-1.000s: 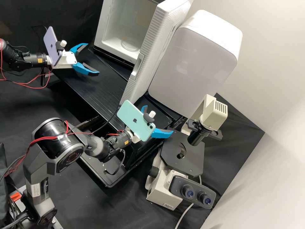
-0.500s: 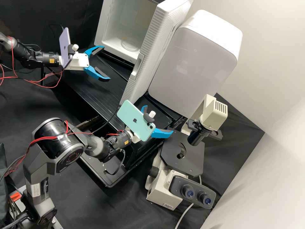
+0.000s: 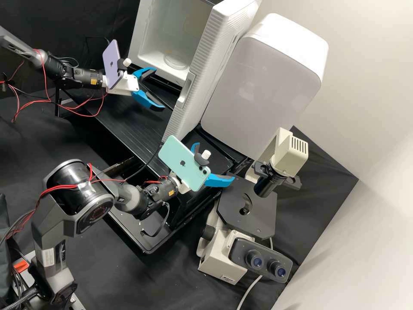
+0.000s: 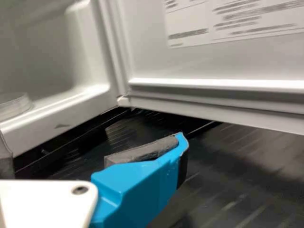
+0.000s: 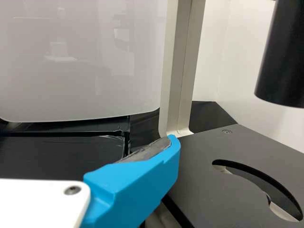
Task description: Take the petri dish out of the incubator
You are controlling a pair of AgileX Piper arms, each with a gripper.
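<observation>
The white incubator [image 3: 148, 30] stands with its ribbed door [image 3: 206, 64] swung open. A clear petri dish [image 3: 175, 59] sits on its inner floor, and it also appears in the left wrist view as the petri dish [image 4: 12, 103] on the incubator's white ledge. My left gripper [image 3: 158, 88] is open and empty, just outside the lower front lip of the chamber and a short way from the dish. One of its blue fingers [image 4: 147, 166] hovers above the black ribbed tray. My right gripper [image 3: 213, 165] is open and empty beside the microscope stage [image 5: 228, 161].
The black ribbed tray [image 3: 137, 125] runs along the front of the incubator. A large white box [image 3: 266, 82] stands behind the open door. The microscope [image 3: 241, 254] sits at the front right, its objective [image 5: 282, 52] close to my right gripper. Red cables trail along both arms.
My left arm has moved right across the tray, bringing its open gripper up to the incubator's opening. The right arm has stayed still.
</observation>
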